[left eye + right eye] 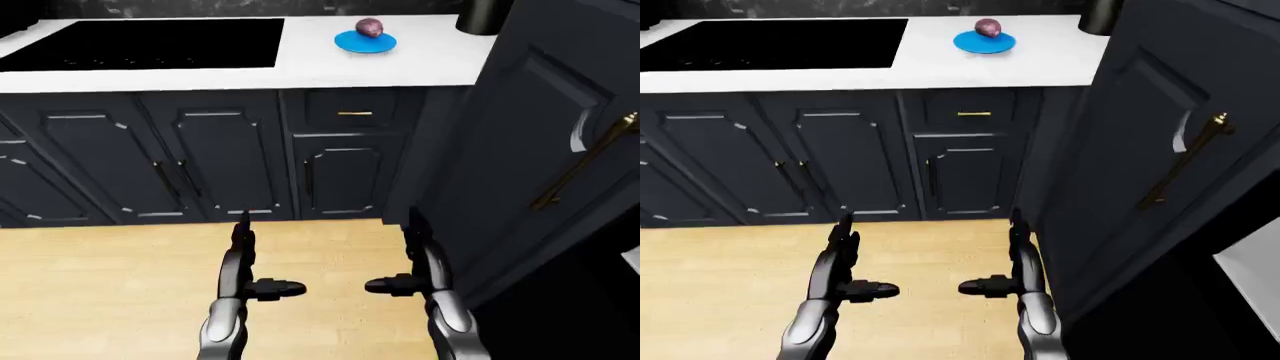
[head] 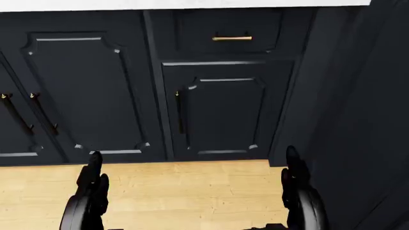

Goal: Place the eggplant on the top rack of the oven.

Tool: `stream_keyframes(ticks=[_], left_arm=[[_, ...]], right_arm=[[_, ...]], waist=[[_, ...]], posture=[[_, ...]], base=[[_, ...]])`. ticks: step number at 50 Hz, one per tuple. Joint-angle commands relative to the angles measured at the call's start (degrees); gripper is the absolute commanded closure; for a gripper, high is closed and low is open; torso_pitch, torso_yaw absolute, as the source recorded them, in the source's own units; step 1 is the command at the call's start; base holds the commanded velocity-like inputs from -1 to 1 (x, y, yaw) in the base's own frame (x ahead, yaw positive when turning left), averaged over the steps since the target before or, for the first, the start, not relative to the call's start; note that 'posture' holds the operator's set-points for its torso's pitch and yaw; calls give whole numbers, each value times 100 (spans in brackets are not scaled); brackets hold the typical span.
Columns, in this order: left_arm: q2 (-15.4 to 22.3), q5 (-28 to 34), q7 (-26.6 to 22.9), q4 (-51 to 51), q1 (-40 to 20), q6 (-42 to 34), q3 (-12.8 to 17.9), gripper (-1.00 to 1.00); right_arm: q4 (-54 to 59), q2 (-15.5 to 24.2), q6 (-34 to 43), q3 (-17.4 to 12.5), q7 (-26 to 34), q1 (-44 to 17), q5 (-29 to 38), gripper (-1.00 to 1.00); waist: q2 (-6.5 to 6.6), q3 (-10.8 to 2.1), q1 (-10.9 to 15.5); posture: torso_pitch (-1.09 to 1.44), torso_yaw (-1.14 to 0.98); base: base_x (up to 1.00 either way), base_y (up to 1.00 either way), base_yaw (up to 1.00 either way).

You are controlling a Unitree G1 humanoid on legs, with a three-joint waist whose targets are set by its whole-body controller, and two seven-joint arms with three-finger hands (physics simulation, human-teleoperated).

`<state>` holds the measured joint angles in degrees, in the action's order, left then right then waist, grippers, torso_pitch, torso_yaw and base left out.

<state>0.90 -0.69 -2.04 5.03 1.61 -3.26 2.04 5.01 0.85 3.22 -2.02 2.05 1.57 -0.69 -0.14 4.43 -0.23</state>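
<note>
A purple eggplant point(image 1: 369, 28) rests on a blue plate point(image 1: 365, 42) on the white counter point(image 1: 400, 64), near the top of the left-eye view. My left hand point(image 1: 250, 262) and right hand point(image 1: 405, 259) hang low over the wooden floor, far below the plate, palms facing each other. Both hands are open with fingers straight and thumbs pointing inward, and nothing is held. The oven's racks do not show in any view.
A black cooktop point(image 1: 150, 43) is set into the counter at the left. Dark cabinet doors point(image 1: 210, 161) and a drawer with a brass pull point(image 1: 354, 113) line the wall below. A tall dark panel with a long brass handle point(image 1: 585, 161) stands at the right. A dark pot point(image 1: 482, 16) sits at the counter's top right.
</note>
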Motion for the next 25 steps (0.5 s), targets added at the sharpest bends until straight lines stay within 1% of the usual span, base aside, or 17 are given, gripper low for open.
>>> stream_keyframes(ticks=[1,2,3,4,5,6,7,8,14,17,18,20,21,25], left_arm=[[0,-87,-16,-510,-166,323,19,-100],[1,-108,-19,-529,-168,313,22,-100],[1,-108,-23,-508,-167,339,17,-100],[-4,-109,-21,-561,-147,312,4,-100],[1,-119,-23,-548,-162,315,12,-100],[6,-118,-32,-464,-167,398,19,-100],[4,-111,-8,-544,-164,332,15,-100],[2,-116,5,-608,-163,293,16,-100],[19,-88,58,-425,-217,487,57,-100],[11,-89,107,-486,-233,404,59,-100],[14,-147,145,-552,-324,231,96,-100],[48,-218,163,-401,-465,262,161,-100],[61,-223,168,-499,-461,182,155,-100],[104,-284,184,-614,-580,-2,205,-100]], right_arm=[[-535,38,-386,-15,4,-154,3,-100],[-585,37,-349,-3,-1,-148,31,-100],[-511,44,-412,-16,11,-161,31,-100],[-471,45,-447,-25,17,-172,29,-100],[-470,45,-443,-22,13,-175,44,-100],[-452,44,-468,-26,15,-176,44,-100],[-436,42,-475,-26,17,-184,46,-100],[-439,38,-471,-29,19,-189,37,-100],[-499,13,-496,-44,-101,-209,50,-100],[-453,11,-552,-8,-158,-241,108,-100],[-422,36,-549,24,-154,-256,192,-100],[-557,43,-378,38,-117,-281,205,-100],[-681,75,-229,20,-175,-314,312,-100],[-1205,121,363,-63,-93,-390,300,-100]], waist=[[-45,-5,-12],[-43,-203,10],[-6,-356,41],[-9,-296,40],[-34,-94,36],[-45,-228,35],[-46,-395,38],[-45,-430,42],[-29,-452,48],[-20,-479,41],[-20,-486,40],[-21,-502,42],[-23,-513,49],[-23,-532,48]], posture=[[0,0],[0,0],[0,0],[0,0],[0,0],[0,0],[0,0],[0,0],[0,0],[0,0],[0,0],[0,0],[0,0],[0,0]], base=[[0,0,0],[0,0,0],[0,0,0],[0,0,0],[0,0,0],[0,0,0],[0,0,0],[0,0,0],[0,0,0],[0,0,0],[0,0,0],[0,0,0],[0,0,0],[0,0,0]])
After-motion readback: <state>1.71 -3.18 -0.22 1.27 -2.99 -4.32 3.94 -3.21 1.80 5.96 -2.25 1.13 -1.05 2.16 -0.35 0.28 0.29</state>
